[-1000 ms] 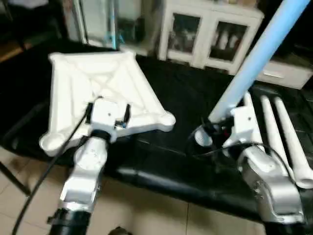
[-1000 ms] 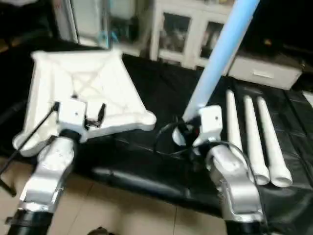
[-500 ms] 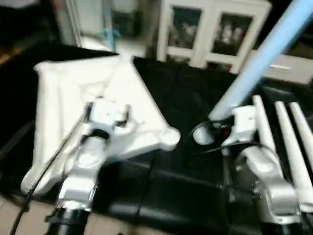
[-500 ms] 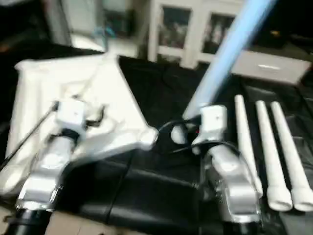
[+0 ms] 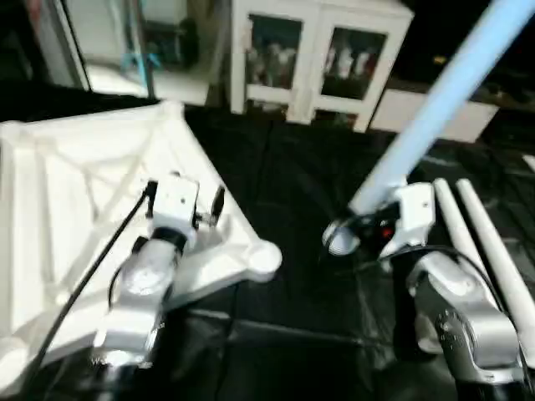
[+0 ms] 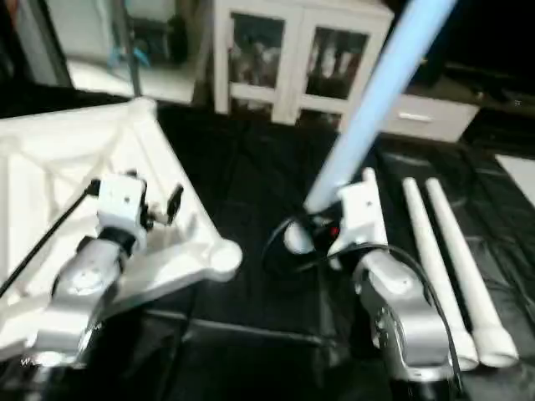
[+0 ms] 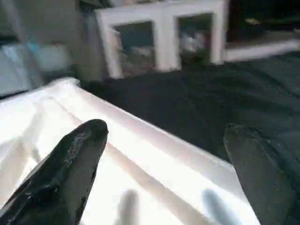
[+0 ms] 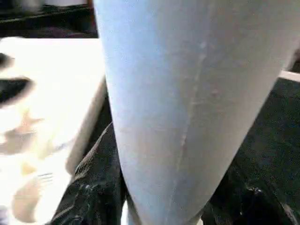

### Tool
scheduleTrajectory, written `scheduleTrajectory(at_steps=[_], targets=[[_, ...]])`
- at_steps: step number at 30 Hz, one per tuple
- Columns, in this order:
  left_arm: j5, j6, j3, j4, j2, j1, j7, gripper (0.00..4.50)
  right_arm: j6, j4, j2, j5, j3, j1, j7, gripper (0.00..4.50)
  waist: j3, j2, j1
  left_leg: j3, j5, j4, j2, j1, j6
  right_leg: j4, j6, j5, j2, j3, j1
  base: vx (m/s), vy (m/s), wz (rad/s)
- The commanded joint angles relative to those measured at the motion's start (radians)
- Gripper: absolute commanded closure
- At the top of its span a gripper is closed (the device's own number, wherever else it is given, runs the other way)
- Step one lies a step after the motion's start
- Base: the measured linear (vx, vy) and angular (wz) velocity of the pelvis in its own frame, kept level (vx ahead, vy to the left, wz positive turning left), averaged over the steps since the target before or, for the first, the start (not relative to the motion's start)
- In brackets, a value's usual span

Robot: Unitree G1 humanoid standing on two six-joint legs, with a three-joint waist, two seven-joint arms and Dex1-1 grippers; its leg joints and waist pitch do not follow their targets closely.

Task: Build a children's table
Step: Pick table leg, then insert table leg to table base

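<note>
Head views, table top (image 5: 75,209): seen upside down on the black cover (image 5: 301,184), ribbed side up, on the robot's left. One round corner socket (image 5: 261,259) points toward the middle.
Head views, left gripper (image 5: 185,200): held over the top's edge near that socket; fingers apart, nothing between them.
Head views, right gripper (image 5: 368,227): closed around the thick end of one leg (image 5: 443,92), which rises steeply up and away. The held end is apart from the socket, w/ bare cover between.
Head views, spare legs (image 6: 447,267): two are counted for sure, lying side by side by the right arm; a third cannot be confirmed.
Left wrist view, fingers (image 7: 65,164): wide open, the top's white rim seen between them; not touching, as far as can be judged.
Right wrist view, leg: seen very close; finger contact is hidden, grip is judged from the head views.
Risk 1: the leg is long and held at one end only, so it can be swung or twisted in the grip.
Risk 2: the top is not held, so it can be pushed away when the leg end is pressed in.
Risk 3: the socket can be missed if the leg is brought in tilted.
Risk 4: the cabinet (image 5: 322,58) behind can be hit by the far end.
</note>
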Motion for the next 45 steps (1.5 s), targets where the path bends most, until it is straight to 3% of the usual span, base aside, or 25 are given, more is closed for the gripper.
scheduleTrajectory(at_steps=[1,3,4,5,7,8,10,11,12,16,17,18,19,22,26,28,29,32,35,40,45], targets=[[-0.042,0.023,-0.014,-0.031,0.003,-0.004,-0.072,0.0,0.01,-0.022,-0.013,0.031,-0.013,-0.021,0.026,2.67,-0.035,0.016,0.002,-0.017,-0.216,-0.104,0.085,0.026,0.005,-0.085,-0.174,-0.139,-0.119,0.064,0.039,0.0,0.0,0.0],[-0.068,0.036,-0.017,-0.036,0.018,-0.004,-0.119,0.0,0.015,-0.021,-0.016,0.045,-0.015,-0.026,0.041,2.67,-0.029,0.013,0.004,-0.01,-0.281,-0.109,0.083,0.032,-0.014,-0.096,-0.153,-0.24,-0.122,0.067,0.032,0.0,0.0,0.0],[-0.127,0.072,-0.064,-0.04,0.111,0.0,-0.309,0.0,0.045,-0.018,-0.029,0.095,-0.024,-0.051,0.096,2.67,-0.029,0.011,0.011,-0.006,-0.318,-0.109,0.082,0.042,-0.031,-0.108,-0.12,-0.338,-0.128,0.07,0.023,0.0,0.0,0.0],[-0.133,0.076,-0.07,-0.04,0.122,0.0,-0.33,0.0,0.049,-0.017,-0.031,0.101,-0.025,-0.054,0.104,2.67,-0.031,0.016,0.012,-0.006,-0.315,-0.114,0.079,0.039,-0.033,-0.104,-0.104,-0.358,-0.125,0.071,0.023,0.0,0.0,0.0],[-0.168,0.102,-0.107,-0.036,0.213,-0.003,-0.487,0.0,0.074,-0.015,-0.064,0.129,-0.015,-0.076,0.181,2.67,-0.031,0.016,0.009,-0.006,-0.296,-0.119,0.08,0.03,-0.035,-0.1,-0.093,-0.339,-0.124,0.068,0.03,0.0,0.0,0.0],[-0.175,0.11,-0.112,-0.037,0.232,-0.005,-0.517,0.0,0.078,-0.015,-0.073,0.134,-0.012,-0.081,0.199,2.67,-0.03,0.019,0.011,-0.002,-0.285,-0.119,0.082,0.033,-0.035,-0.099,-0.093,-0.323,-0.125,0.07,0.025,0.0,0.0,0.0],[-0.199,0.157,-0.138,-0.055,0.311,-0.012,-0.632,0.0,0.09,-0.013,-0.102,0.157,-0.004,-0.099,0.255,2.67,-0.03,0.012,0.013,0.006,-0.256,-0.116,0.082,0.035,-0.031,-0.097,-0.11,-0.297,-0.129,0.073,0.024,0.0,0.0,0.0],[-0.199,0.157,-0.138,-0.055,0.311,-0.012,-0.632,0.0,0.09,-0.013,-0.102,0.157,-0.004,-0.099,0.255,2.67,-0.031,0.012,0.015,0.006,-0.248,-0.115,0.081,0.035,-0.028,-0.095,-0.111,-0.296,-0.13,0.074,0.024,0.0,0.0,0.0],[-0.195,0.17,-0.152,-0.059,0.339,-0.012,-0.663,0.0,0.091,-0.01,-0.106,0.162,-0.004,-0.106,0.264,2.67,-0.032,0.01,0.012,0.008,-0.223,-0.117,0.083,0.029,-0.027,-0.092,-0.117,-0.276,-0.13,0.073,0.028,0.0,0.0,0.0],[-0.16,0.163,-0.185,-0.047,0.386,-0.01,-0.706,0.0,0.09,0.001,-0.111,0.171,-0.005,-0.117,0.27,2.67,-0.037,0.012,0.014,0.013,-0.155,-0.112,0.084,0.03,-0.018,-0.081,-0.141,-0.184,-0.128,0.071,0.03,0.0,0.0,0.0],[-0.153,0.16,-0.188,-0.042,0.389,-0.01,-0.707,0.0,0.089,0.002,-0.111,0.171,-0.005,-0.119,0.271,2.67,-0.037,0.002,0.013,0.015,-0.144,-0.112,0.084,0.029,-0.012,-0.083,-0.142,-0.175,-0.128,0.071,0.03,0.0,0.0,0.0],[-0.137,0.151,-0.195,-0.03,0.397,-0.011,-0.711,0.0,0.089,0.006,-0.112,0.173,-0.004,-0.122,0.272,2.67,-0.038,0.004,0.014,0.014,-0.131,-0.11,0.083,0.027,-0.008,-0.078,-0.143,-0.164,-0.129,0.071,0.033,0.0,0.0,0.0],[-0.116,0.139,-0.206,-0.009,0.404,-0.016,-0.714,0.0,0.09,0.009,-0.112,0.173,-0.003,-0.124,0.274,2.67,-0.04,-0.002,0.012,0.018,-0.109,-0.11,0.083,0.028,0.001,-0.076,-0.145,-0.136,-0.125,0.071,0.033,0.0,0.0,0.0],[-0.102,0.125,-0.224,0.033,0.412,-0.037,-0.719,0.18,0.093,0.012,-0.119,0.175,0.005,-0.128,0.287,2.67,-0.041,0.003,0.015,0.02,-0.096,-0.109,0.083,0.03,0.004,-0.073,-0.153,-0.102,-0.126,0.071,0.031,0.0,0.0,0.0],[-0.099,0.131,-0.235,0.078,0.406,-0.069,-0.725,0.49,0.095,0.017,-0.119,0.171,0.013,-0.134,0.298,2.67,-0.036,-0.002,0.015,0.02,-0.152,-0.113,0.083,0.03,-0.012,-0.08,-0.15,-0.168,-0.128,0.072,0.03,0.0,0.0,0.0],[-0.095,0.158,-0.248,0.084,0.413,-0.081,-0.737,0.63,0.095,0.016,-0.119,0.167,0.017,-0.134,0.302,2.67,-0.035,0.005,0.016,0.018,-0.177,-0.114,0.084,0.033,-0.024,-0.084,-0.144,-0.206,-0.13,0.073,0.028,0.0,0.0,0.0],[-0.095,0.173,-0.251,0.083,0.416,-0.084,-0.74,0.76,0.095,0.015,-0.12,0.165,0.018,-0.134,0.303,2.67,-0.032,0.0,0.014,0.017,-0.202,-0.117,0.086,0.032,-0.032,-0.087,-0.138,-0.238,-0.13,0.073,0.027,0.0,0.0,0.0],[-0.098,0.203,-0.255,0.079,0.422,-0.087,-0.753,0.96,0.095,0.013,-0.121,0.165,0.02,-0.134,0.305,2.67,-0.032,0.003,0.015,0.016,-0.212,-0.117,0.085,0.033,-0.036,-0.09,-0.132,-0.265,-0.131,0.074,0.026,0.0,0.0,0.0],[-0.116,0.257,-0.261,0.061,0.423,-0.091,-0.769,1.27,0.094,0.013,-0.122,0.168,0.023,-0.135,0.302,2.67,-0.032,0.003,0.015,0.016,-0.212,-0.117,0.085,0.034,-0.039,-0.089,-0.136,-0.259,-0.13,0.074,0.024,0.0,0.0,0.0],[-0.117,0.321,-0.273,0.047,0.412,-0.103,-0.758,1.68,0.087,0.018,-0.115,0.16,0.029,-0.135,0.297,2.67,-0.037,0.003,0.015,0.017,-0.159,-0.115,0.085,0.03,-0.028,-0.08,-0.159,-0.167,-0.128,0.073,0.03,0.0,0.0,0.0],[-0.097,0.345,-0.285,0.047,0.405,-0.114,-0.746,2.07,0.083,0.02,-0.112,0.154,0.034,-0.136,0.295,2.67,-0.036,0.007,0.016,0.017,-0.166,-0.115,0.086,0.032,-0.028,-0.08,-0.167,-0.161,-0.128,0.072,0.03,0.0,0.0,0.0]])
